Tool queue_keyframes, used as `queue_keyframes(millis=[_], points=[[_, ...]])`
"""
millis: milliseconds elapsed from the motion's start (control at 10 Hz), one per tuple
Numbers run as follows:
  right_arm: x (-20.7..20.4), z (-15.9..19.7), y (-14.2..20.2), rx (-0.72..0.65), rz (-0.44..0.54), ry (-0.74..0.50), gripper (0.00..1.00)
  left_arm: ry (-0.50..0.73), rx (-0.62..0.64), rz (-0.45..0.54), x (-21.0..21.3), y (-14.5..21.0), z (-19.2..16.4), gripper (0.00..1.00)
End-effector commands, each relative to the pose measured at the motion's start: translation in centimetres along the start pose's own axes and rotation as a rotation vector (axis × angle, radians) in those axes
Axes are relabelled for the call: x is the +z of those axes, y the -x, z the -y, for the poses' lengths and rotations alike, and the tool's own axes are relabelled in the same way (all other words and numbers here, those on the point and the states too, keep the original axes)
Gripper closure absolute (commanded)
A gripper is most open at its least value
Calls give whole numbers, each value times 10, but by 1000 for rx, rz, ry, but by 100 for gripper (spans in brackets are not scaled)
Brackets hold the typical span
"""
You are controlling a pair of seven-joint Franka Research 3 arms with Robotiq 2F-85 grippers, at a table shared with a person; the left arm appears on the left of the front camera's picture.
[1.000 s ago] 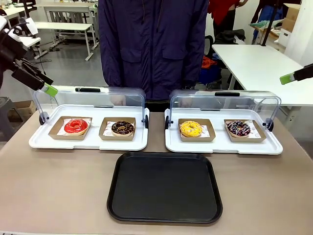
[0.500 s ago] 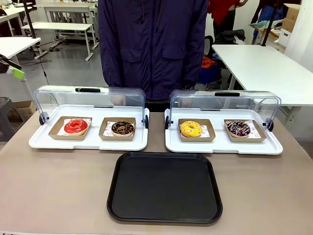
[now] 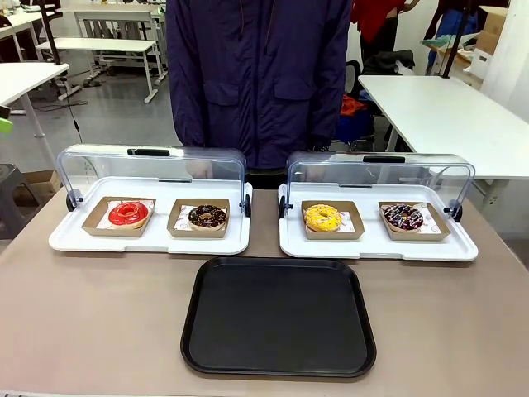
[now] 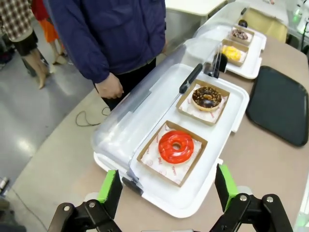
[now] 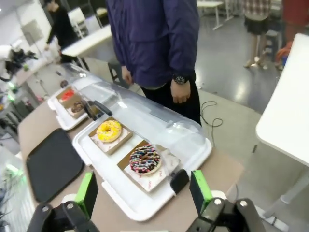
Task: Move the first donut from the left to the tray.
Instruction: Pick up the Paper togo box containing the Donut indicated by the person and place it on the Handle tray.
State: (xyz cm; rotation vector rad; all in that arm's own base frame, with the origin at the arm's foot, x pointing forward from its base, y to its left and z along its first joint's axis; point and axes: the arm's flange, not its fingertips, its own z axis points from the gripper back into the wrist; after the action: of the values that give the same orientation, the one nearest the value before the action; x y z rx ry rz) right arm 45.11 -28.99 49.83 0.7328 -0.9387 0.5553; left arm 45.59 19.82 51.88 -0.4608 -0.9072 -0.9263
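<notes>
- Red donut (image 3: 128, 213) is seen in its brown cardboard square (image 3: 92, 225), at the left end of the left white tray (image 3: 149, 245), on the far-left part of the worktop (image 3: 99, 314).
- A choc. donut (image 3: 207, 217) is placed just beside it on the right, in the same white tray, each in its own square, not touching.
- Black tray (image 3: 278, 318) is laid near the centre of the worktop, in front of both white trays, w/ nothing on it.
- On the right white tray (image 3: 378, 248) a yellow donut (image 3: 321, 217) and a sprinkled donut (image 3: 403, 217) are kept.
- Clear lids (image 3: 153, 169) are swung back to the far side of both white trays.
- Left gripper (image 4: 166, 170) is held high, out to the left of the left white tray, fingers spread wide, nothing between them; red donut (image 4: 176, 146) is seen just beyond them, black tray (image 4: 280, 104) further to the right.
- Right gripper (image 5: 144, 176) is spread wide too, w/ nothing pinched, out beyond the right white tray's end.
- A person (image 3: 256, 74) is standing at the far side, one hand (image 4: 110, 87) hanging by the lid.
</notes>
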Motion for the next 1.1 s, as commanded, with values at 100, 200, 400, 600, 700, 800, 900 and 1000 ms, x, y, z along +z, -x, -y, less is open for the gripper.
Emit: queue_keyframes(millis=[100, 200, 400, 600, 700, 800, 900, 1000], points=[[8, 14, -5, 36, 42, 3, 0, 45, -40, 21, 13, 14, -8, 0], [10, 15, -4, 36, 49, 7, 0, 50, -47, 39, 20, 20, -8, 0], [12, 15, -3, 34, 60, 12, 0, 49, -53, 47, 27, 27, -7, 0], [13, 17, -4, 36, 63, 16, 0, 56, -63, 72, 29, 31, -8, 0], [14, 18, -5, 37, 65, 18, 0, 52, -62, 76, 31, 33, -8, 0], [14, 19, -5, 35, 70, 19, 0, 53, -63, 72, 30, 33, -7, 0], [14, 20, -4, 31, 73, 21, 0, 52, -61, 67, 30, 33, -6, 0], [15, 19, -4, 31, 72, 24, 0, 52, -60, 70, 29, 33, -5, 0]])
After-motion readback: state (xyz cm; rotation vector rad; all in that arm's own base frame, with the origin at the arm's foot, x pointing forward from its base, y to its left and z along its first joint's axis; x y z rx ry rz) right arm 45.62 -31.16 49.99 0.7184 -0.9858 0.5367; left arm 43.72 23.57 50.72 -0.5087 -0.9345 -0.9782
